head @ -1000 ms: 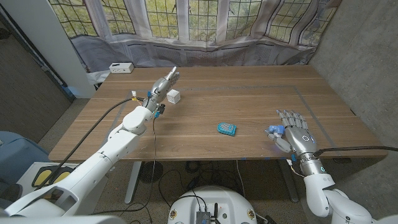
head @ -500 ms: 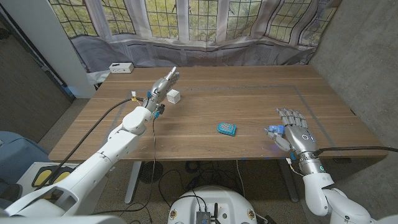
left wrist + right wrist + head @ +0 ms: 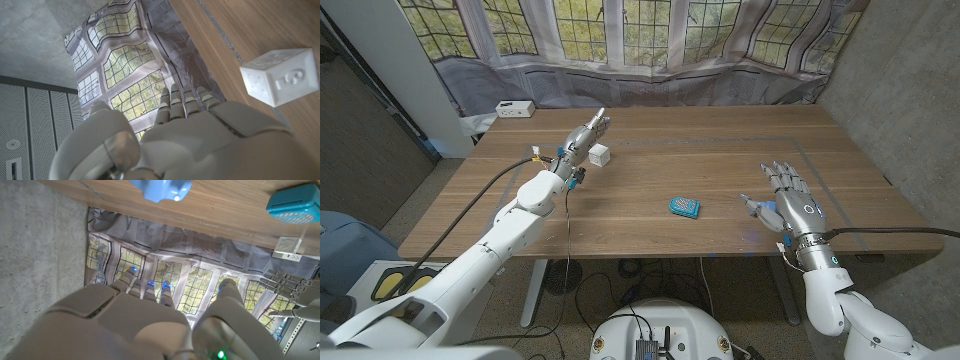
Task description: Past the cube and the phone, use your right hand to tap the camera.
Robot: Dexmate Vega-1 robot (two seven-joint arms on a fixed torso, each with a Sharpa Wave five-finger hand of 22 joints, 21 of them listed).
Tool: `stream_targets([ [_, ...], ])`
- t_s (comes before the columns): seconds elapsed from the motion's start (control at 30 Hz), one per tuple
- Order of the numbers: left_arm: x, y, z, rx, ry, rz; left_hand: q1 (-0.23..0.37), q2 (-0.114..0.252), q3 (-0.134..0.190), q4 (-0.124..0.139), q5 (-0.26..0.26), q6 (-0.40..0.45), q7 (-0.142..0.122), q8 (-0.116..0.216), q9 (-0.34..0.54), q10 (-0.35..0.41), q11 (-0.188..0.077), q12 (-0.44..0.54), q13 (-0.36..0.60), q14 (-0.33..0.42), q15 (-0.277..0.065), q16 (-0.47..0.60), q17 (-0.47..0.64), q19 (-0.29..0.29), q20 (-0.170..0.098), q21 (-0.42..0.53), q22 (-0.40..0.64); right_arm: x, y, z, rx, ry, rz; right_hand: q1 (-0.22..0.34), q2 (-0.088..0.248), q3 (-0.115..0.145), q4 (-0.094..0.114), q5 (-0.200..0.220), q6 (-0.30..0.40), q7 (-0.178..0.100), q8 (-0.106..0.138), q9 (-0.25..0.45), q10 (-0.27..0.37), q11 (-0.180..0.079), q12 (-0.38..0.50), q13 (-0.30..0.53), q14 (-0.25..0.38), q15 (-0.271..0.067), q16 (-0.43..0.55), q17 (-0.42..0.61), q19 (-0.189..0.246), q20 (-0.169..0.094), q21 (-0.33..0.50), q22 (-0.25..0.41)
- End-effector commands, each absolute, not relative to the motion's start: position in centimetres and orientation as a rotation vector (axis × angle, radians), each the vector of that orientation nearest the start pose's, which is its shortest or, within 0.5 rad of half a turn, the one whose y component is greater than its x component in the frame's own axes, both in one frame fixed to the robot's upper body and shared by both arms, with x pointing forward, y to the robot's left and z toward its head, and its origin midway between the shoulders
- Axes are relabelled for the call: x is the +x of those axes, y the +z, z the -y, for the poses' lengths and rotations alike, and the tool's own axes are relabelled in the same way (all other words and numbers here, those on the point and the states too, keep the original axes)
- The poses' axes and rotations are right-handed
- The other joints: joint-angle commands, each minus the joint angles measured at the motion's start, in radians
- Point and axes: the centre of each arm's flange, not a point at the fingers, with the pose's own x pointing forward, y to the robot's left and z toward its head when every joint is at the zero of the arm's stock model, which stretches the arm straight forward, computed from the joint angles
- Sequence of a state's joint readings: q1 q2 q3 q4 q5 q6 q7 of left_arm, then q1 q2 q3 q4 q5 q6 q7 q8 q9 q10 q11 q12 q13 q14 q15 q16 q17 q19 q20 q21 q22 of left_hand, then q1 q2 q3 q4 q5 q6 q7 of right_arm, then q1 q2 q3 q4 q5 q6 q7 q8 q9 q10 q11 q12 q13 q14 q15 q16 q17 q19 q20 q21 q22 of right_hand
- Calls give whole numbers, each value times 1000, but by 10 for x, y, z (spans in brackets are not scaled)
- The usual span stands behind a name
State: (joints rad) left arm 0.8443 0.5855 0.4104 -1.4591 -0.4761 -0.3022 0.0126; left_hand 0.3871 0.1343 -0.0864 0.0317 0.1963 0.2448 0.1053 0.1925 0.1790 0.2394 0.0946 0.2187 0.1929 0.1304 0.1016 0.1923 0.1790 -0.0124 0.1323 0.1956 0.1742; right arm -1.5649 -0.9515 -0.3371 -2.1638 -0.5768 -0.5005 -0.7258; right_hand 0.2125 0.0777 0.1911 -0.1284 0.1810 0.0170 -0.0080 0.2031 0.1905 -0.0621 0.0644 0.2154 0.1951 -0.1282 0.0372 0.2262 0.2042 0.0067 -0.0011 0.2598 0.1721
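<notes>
My right hand [image 3: 793, 201] hangs spread, holding nothing — its wrist view shows the blue camera [image 3: 161, 189] the head view hides; left hand [image 3: 587, 135] released beside the cube [image 3: 599, 154].

I'm lifting the right hand [image 3: 792, 200] off the table and moving it toward 12 o'clock, fingers spread. It's now over the blue camera [image 3: 761, 207], which was showing beside the thumb before.

White cube [image 3: 599, 154], teal phone [image 3: 684, 207], blue camera [image 3: 161, 189]
</notes>
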Motion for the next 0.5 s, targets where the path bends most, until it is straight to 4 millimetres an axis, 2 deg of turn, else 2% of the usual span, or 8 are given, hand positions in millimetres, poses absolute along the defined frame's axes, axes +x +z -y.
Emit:
stream_targets([
  [0.03, 621, 16, -264, 191, -260, 725, 1, -2, 6, -1, -3, 9, 0, -1, 2, 5, 1, -3, 6, 9, 0, -3, 2, -1, 8, 2, 5, 445, -110, 279, -1203, -494, 726, 13, -5, 3, -5, 1, -15, 12, -8, 1, 21, 1, 11, 0, 21, -2, 9, 0, 41, -8, 12, 1],
  [0.2, 621, 14, -264, 183, -272, 725, 1, -2, 7, -1, -3, 9, 0, -1, 2, 3, 4, -4, 6, 10, 0, -3, 2, 0, 8, 2, 5, 450, -105, 277, -1118, -470, 728, 12, -8, 1, -4, 1, 0, 33, -3, 1, 27, 4, 10, -1, 31, -2, 8, 0, 72, -8, 16, 0],
  [0.43, 618, 17, -261, 193, -282, 743, 1, -2, 7, -1, -3, 11, 1, 0, 2, 6, 4, -3, 6, 10, 1, -3, 2, 0, 8, 2, 5, 455, -91, 273, -1053, -462, 778, 7, -9, 0, -1, 1, 31, 52, 6, 0, 44, 9, 12, -2, 44, 0, 8, 0, 93, -10, 14, -1],
  [0.5, 617, 18, -261, 190, -280, 747, 1, -3, 7, -1, -3, 11, 1, -1, 2, 6, 2, -3, 6, 10, 0, -3, 2, 0, 7, 2, 5, 457, -89, 272, -1031, -462, 793, 7, -10, -1, -1, 1, 35, 60, 6, 0, 56, 18, 15, -2, 55, 3, 10, 0, 105, -11, 14, -1],
])
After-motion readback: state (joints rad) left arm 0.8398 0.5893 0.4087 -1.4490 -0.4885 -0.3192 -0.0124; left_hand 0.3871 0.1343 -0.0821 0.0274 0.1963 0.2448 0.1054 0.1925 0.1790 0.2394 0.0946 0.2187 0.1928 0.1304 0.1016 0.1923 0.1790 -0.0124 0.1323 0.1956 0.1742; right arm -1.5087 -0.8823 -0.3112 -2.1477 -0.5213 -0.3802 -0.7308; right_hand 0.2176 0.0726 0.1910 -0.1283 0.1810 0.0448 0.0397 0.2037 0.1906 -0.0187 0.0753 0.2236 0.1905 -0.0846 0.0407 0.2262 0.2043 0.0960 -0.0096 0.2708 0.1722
